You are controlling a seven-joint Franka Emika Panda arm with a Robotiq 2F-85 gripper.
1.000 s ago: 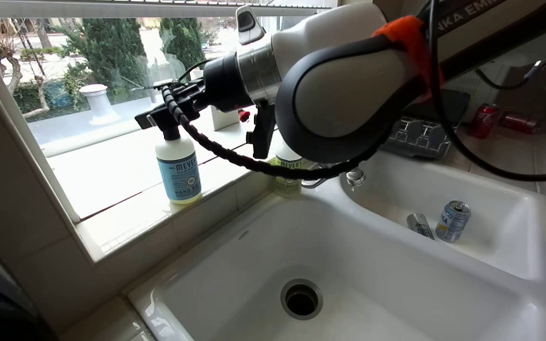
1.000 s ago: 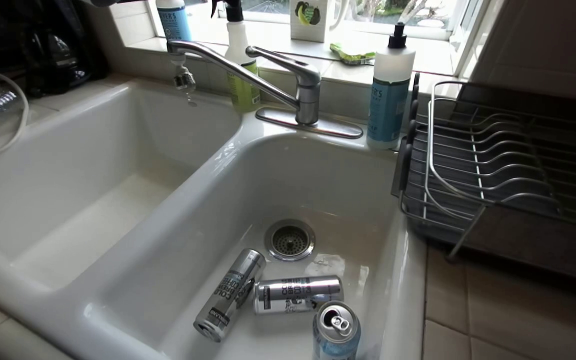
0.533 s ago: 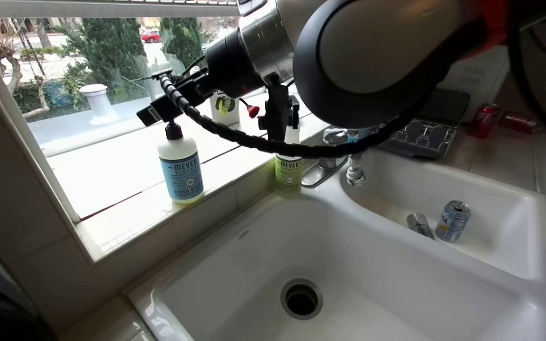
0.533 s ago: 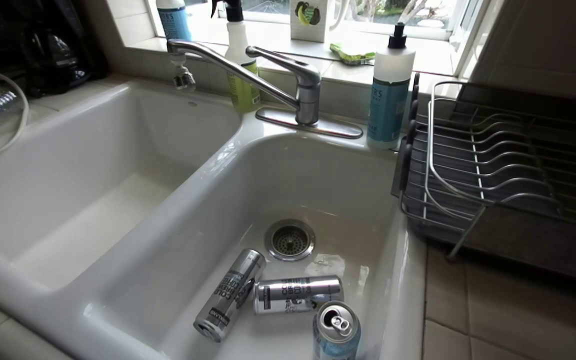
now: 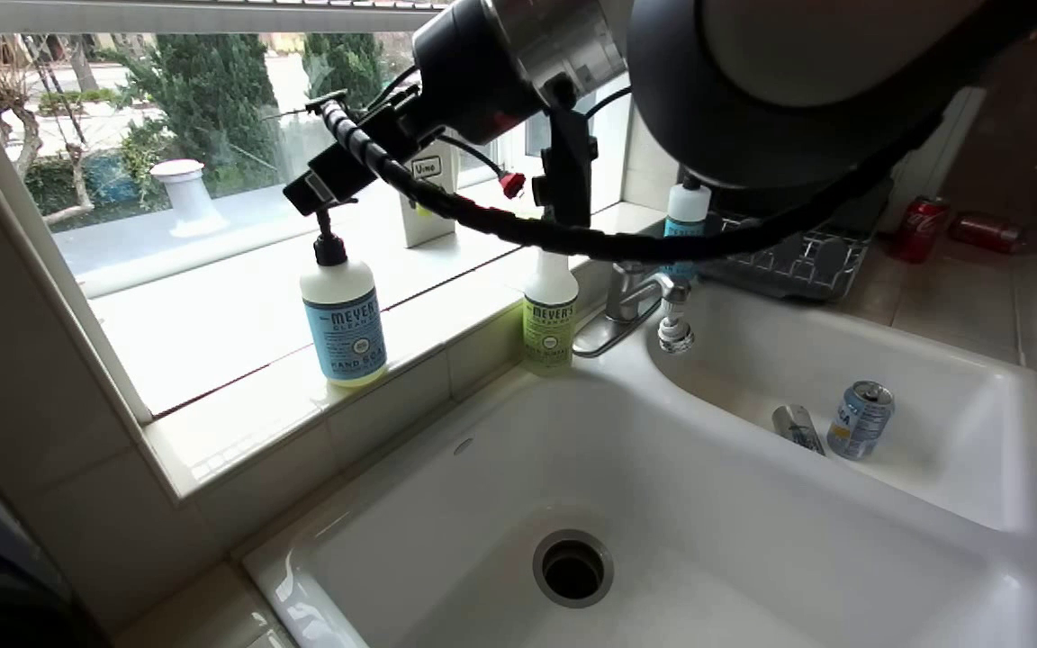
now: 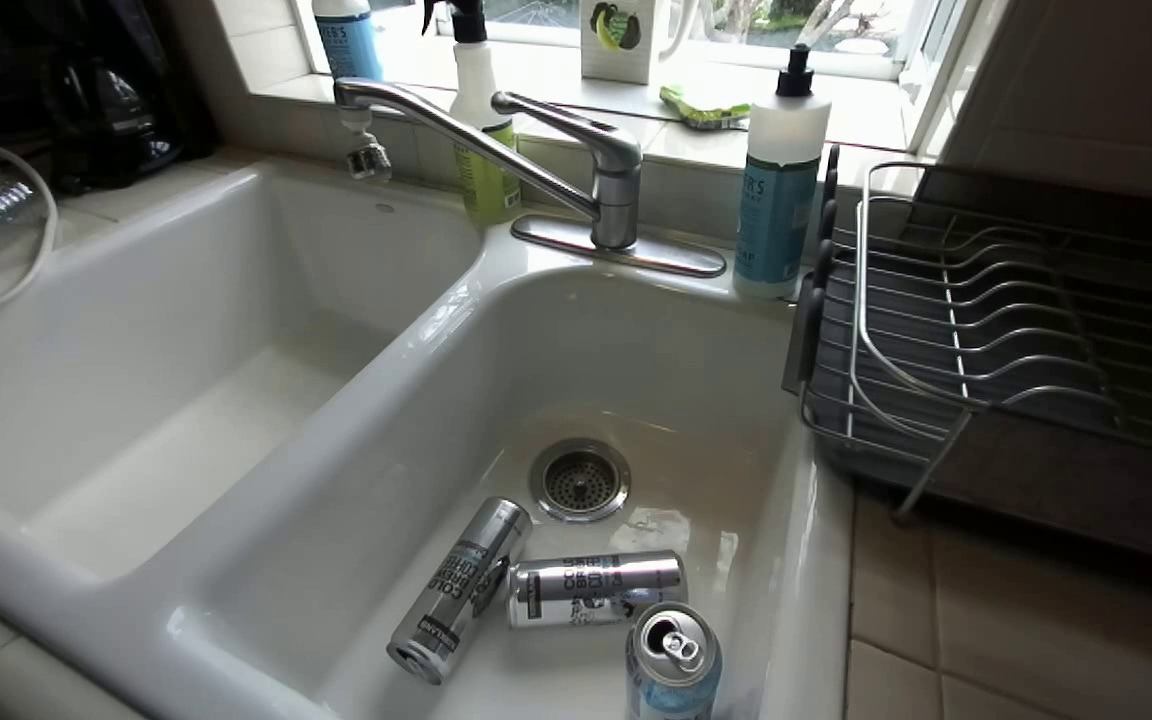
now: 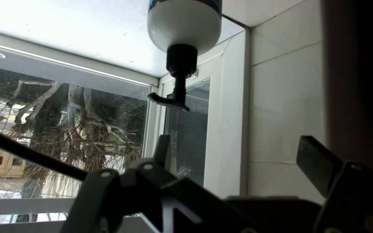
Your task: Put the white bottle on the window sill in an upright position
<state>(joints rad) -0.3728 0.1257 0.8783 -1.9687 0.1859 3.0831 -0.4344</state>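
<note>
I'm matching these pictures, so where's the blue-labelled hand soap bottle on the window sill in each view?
In an exterior view: the bottle, left of centre.
In an exterior view: the bottle, at the top edge, left of centre, pump cut off.
In the wrist view: the bottle, upside down, top centre, base cut off.
Shared landmark: the window sill.

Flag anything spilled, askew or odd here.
In the sink, two silver cans lie on their sides near an opened can, more like rubbish than dishes. Pale patches by the drain could be water or glare; I cannot tell. The white bottle looks fine, upright on the window sill.
</note>
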